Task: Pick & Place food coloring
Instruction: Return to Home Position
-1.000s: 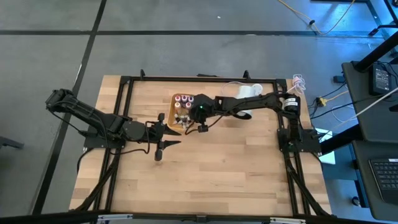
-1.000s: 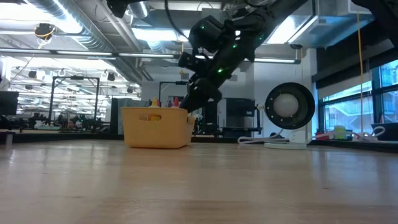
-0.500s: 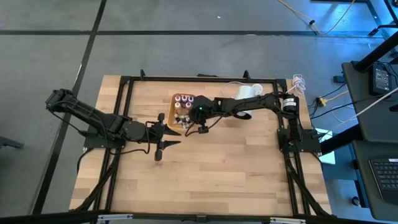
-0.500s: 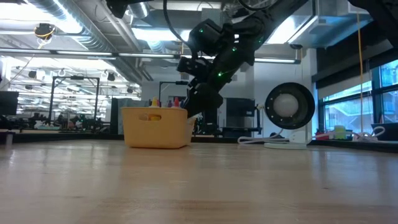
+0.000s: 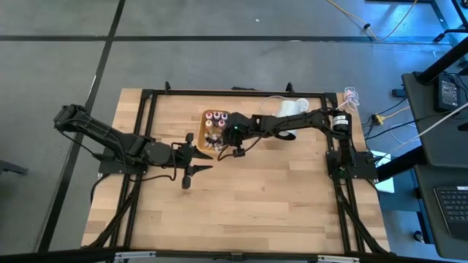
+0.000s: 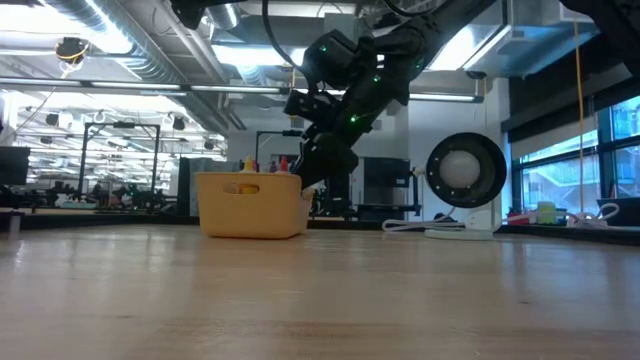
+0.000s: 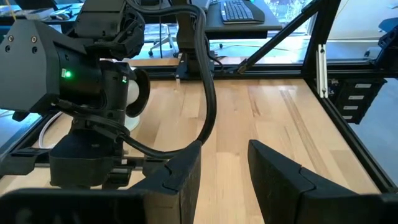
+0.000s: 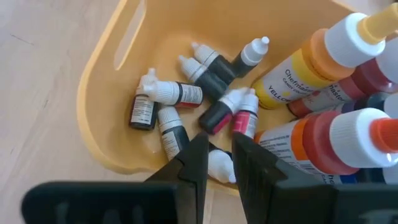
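Observation:
A yellow basket (image 5: 205,126) (image 8: 112,74) holds the food coloring. Several tiny white-capped bottles (image 8: 180,93) lie on its floor, and taller red, orange and yellow bottles (image 8: 323,56) stand at its far end. My right gripper (image 8: 221,137) (image 5: 219,141) reaches down into the basket's near end. Its fingers are nearly shut around one tiny dark bottle. In the low view it (image 6: 305,178) dips behind the basket's right rim (image 6: 300,185). My left gripper (image 7: 225,165) (image 5: 194,157) waits open over the table, just left of the basket. My right gripper has a tiny dark bottle with a white cap (image 8: 219,165) in the narrow gap between its two fingers (image 8: 196,162). It comes from above, slanting down into the basket. The bottle lies along the fingers. I cannot tell whether it is lifted off the basket floor.
A large white cylinder (image 5: 292,107) (image 7: 134,99) stands on the far right of the table, with a white cable beside it. The black frame rails (image 5: 146,131) border the table. Bare wood (image 5: 248,197) lies toward the near edge.
In the low view my right gripper has dipped slightly lower at the basket's rim, and is still moving. The basket, the bottles and my left arm have stayed put.

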